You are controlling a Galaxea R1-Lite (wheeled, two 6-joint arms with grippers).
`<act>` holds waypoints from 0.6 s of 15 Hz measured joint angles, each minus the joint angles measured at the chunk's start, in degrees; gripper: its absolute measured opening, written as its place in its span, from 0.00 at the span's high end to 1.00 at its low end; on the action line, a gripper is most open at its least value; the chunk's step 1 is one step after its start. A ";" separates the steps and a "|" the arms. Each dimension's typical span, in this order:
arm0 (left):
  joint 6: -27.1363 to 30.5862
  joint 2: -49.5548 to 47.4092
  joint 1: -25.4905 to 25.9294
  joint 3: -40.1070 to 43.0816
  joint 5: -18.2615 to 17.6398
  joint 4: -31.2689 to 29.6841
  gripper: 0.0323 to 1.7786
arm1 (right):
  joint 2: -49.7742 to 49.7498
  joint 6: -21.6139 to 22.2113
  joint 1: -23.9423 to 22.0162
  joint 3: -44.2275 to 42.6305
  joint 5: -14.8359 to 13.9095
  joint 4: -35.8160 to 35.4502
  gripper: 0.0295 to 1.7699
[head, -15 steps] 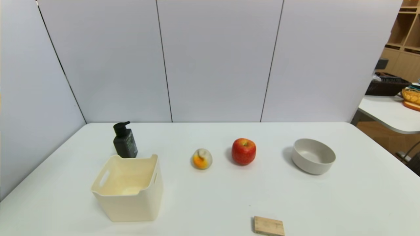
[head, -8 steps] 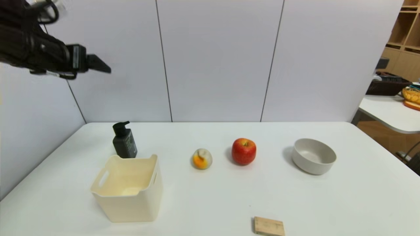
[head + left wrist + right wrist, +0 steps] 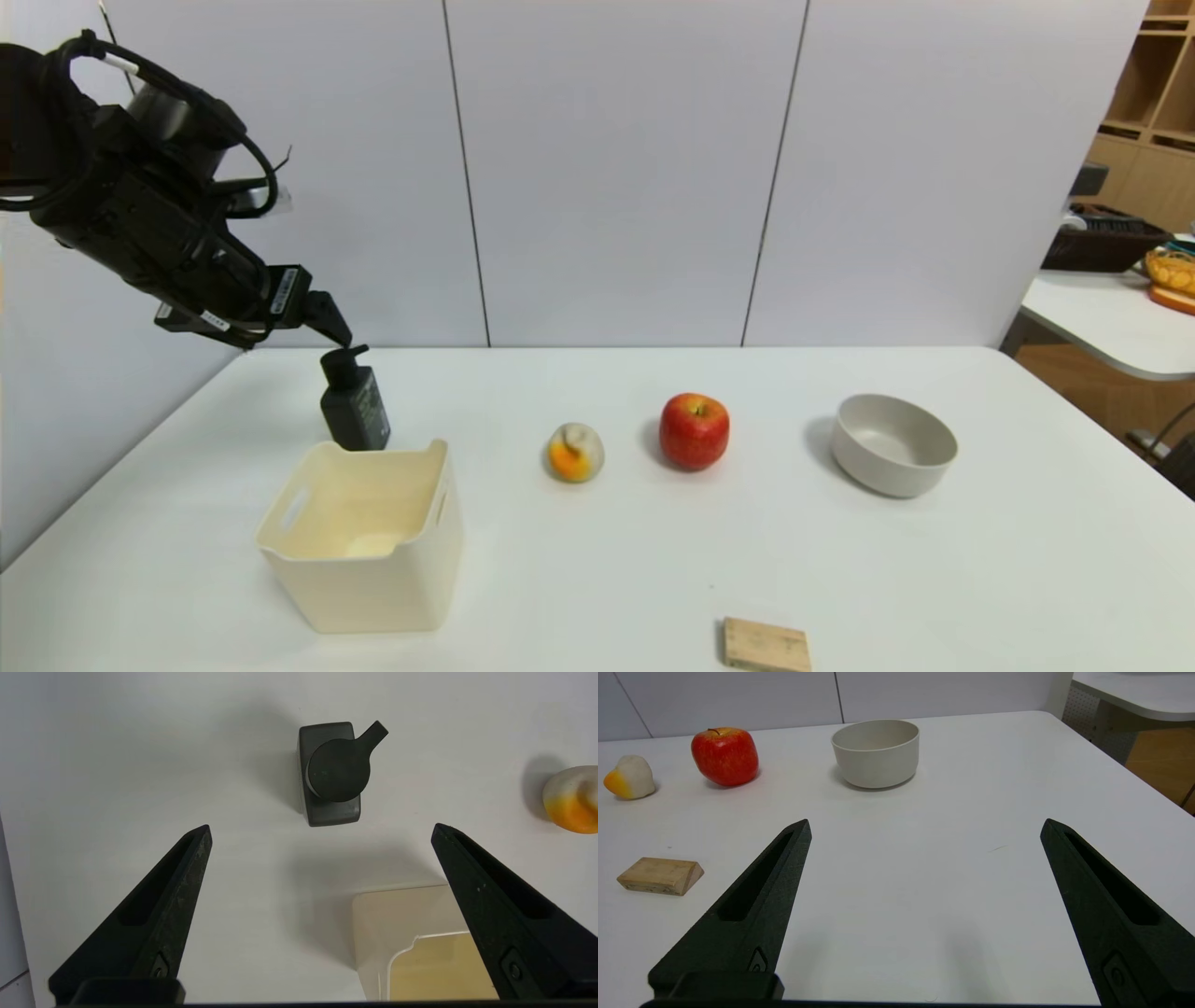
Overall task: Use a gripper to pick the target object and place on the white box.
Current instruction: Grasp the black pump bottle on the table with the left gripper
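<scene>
A: Where's the left gripper [image 3: 331, 327]?
B: Up in the air, tipped down over the dark pump bottle [image 3: 355, 399]. Its jaws are wide apart and hold nothing.
A: And the bottle?
B: Standing on the table [image 3: 597, 560], just behind the white box [image 3: 364, 541].
A: The right gripper [image 3: 924, 828]?
B: Low over the table, jaws wide too.

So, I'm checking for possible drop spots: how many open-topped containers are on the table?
2: the white box near the front left, just in front of the pump bottle, and the grey-beige bowl to the right.
</scene>
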 joint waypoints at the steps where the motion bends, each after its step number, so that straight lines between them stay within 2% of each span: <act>1: 0.00 0.23 0.02 0.37 -0.09 0.11 0.05 | 0.00 0.00 0.00 0.00 0.02 -0.02 0.04; 6: -0.05 1.24 -0.05 7.01 0.09 -2.17 0.05 | 0.00 0.02 0.00 0.02 0.04 0.00 0.04; 9: -0.06 1.39 -0.06 14.45 0.09 -11.08 0.05 | 0.00 -0.05 0.00 0.02 -0.02 -0.02 0.04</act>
